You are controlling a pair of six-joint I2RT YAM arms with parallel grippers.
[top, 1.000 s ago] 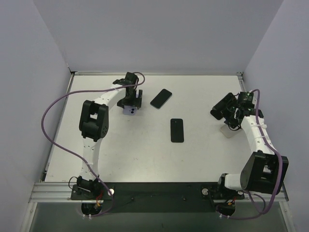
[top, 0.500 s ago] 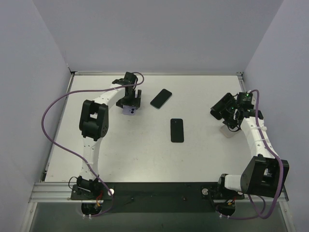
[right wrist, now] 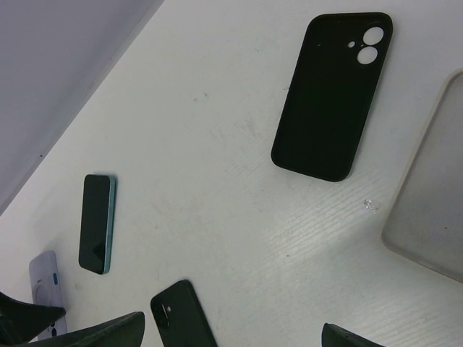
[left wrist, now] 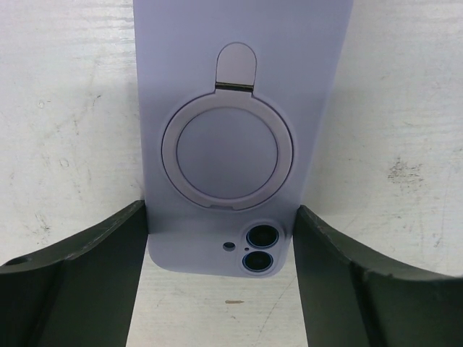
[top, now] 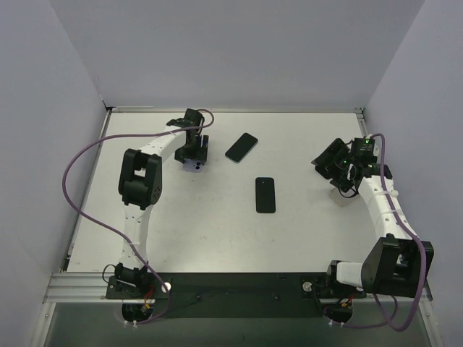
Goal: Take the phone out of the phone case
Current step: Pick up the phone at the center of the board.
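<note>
Nearest, a black phone (top: 265,194) lies mid-worktop (top: 217,231), its long axis running near to far. To its right the right claw (top: 334,163) hangs wide open with nothing in it, just beside a clear case (top: 344,195). Its wrist view also shows an empty black case (right wrist: 333,94).

Farther back on the left, the purple phone case (left wrist: 239,87) lies flat, back up. The phone (left wrist: 259,248) inside shows only its twin lenses. The long axis runs straight out from the left claw (left wrist: 221,208), lens end toward the wrist, and a ring stand (left wrist: 227,155) is folded flat on the back. That claw's fingers (left wrist: 108,246) sit against both long edges, gripping the case.

Farthest, a dark phone (top: 241,147) lies slantwise.
</note>
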